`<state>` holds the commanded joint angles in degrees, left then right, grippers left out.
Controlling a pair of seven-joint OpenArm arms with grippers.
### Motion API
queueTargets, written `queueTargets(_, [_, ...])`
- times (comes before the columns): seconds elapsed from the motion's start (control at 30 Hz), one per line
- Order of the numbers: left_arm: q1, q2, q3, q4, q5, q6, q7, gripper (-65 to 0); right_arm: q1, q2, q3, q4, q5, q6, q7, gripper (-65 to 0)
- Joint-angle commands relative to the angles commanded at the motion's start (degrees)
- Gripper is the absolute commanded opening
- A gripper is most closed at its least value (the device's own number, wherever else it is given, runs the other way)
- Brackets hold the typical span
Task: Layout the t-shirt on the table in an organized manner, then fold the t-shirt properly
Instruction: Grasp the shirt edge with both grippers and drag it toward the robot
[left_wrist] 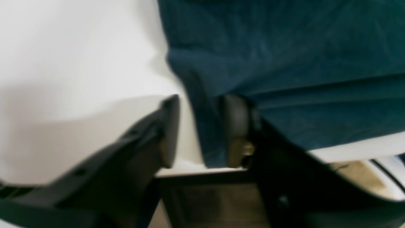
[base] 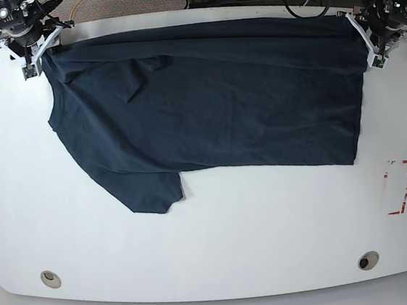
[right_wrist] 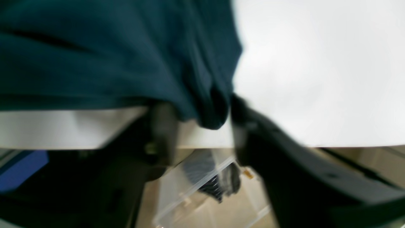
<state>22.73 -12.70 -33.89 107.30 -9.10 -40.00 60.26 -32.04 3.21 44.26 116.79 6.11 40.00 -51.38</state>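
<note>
From the base view we see one shirt (base: pixel 213 104) spread across the far half of the table (base: pixel 212 232), collar end toward the left gripper (base: pixel 376 45) and hem end toward the right gripper (base: pixel 33 57), with one sleeve jutting toward the near edge. Only this view shows the two grey grommet holes (base: pixel 51 278) and the single red-white tape rectangle (base: pixel 399 187) on bare tabletop, well apart from the cloth. The wrist views are blurred, but add what the base view cannot resolve: the left gripper's jaws stand apart, with the shirt's edge between them over the table edge; we cannot tell whether they pinch it. The right gripper's jaws likewise straddle a bunched fold. Below the table, the right wrist view alone shows one clear bin (right_wrist: pixel 205 190) holding something dark, unidentifiable.
</note>
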Motion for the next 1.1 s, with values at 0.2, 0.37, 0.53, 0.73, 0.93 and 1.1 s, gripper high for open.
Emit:
queueTargets(0.2, [-0.3,0.0,0.0,4.1,-0.1,0.0,1.1,-32.5,0.0,0.0,-0.2,0.1,0.1,0.0,0.0,-18.4])
queueTargets(0.37, [-2.2,0.0,0.0,4.4,0.1,0.0,1.5,-32.9,2.2,-0.5,0.1,-0.5,0.0,0.0,0.0,-21.9])
queueTargets(0.53, [-4.5,0.0,-2.1,4.9,0.0,0.0,5.0,-33.1,4.6,-1.1,3.6,-0.6,-0.5,0.0,0.0,-25.8])
queueTargets(0.73, [-7.1,-1.1,-6.7,5.3,0.0,0.0,5.4,-33.1,6.9,-0.7,5.8,-0.7,-0.5,0.0,0.0,-26.0])
queueTargets(0.93, [-8.4,-2.7,-6.0,5.3,0.0,0.0,5.4,-33.1,9.1,1.1,5.7,-0.7,-0.4,0.0,-0.1,-26.3])
queueTargets(1.1, [-10.8,-2.8,-6.0,5.2,0.2,0.0,5.4,-33.1,8.9,1.3,5.7,-0.6,-0.4,0.0,-3.6,-26.3])
